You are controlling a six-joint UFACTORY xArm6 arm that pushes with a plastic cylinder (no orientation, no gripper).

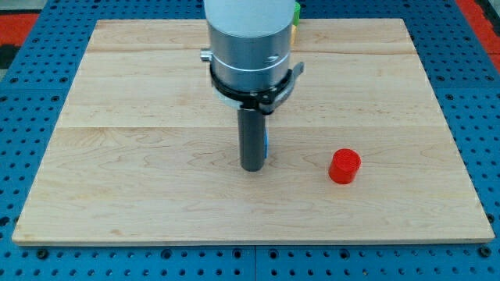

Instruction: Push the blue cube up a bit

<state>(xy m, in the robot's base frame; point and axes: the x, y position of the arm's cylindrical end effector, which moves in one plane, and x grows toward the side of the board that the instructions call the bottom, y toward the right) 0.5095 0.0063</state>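
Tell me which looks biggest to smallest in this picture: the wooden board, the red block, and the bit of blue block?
1. Wooden board
2. Red cylinder
3. Blue block, mostly hidden behind my tip, so its real size is unsure.

We record a pale wooden board of jointed planks (pixel 141 156), rectangular, lying flat. Around the board on every side runs a blue perforated metal base with regular holes (pixel 23 86). Beyond the board's upper corners, at the view's top, we note red surfaces (pixel 19 23). Lighting is even; the board shows only soft shadow.
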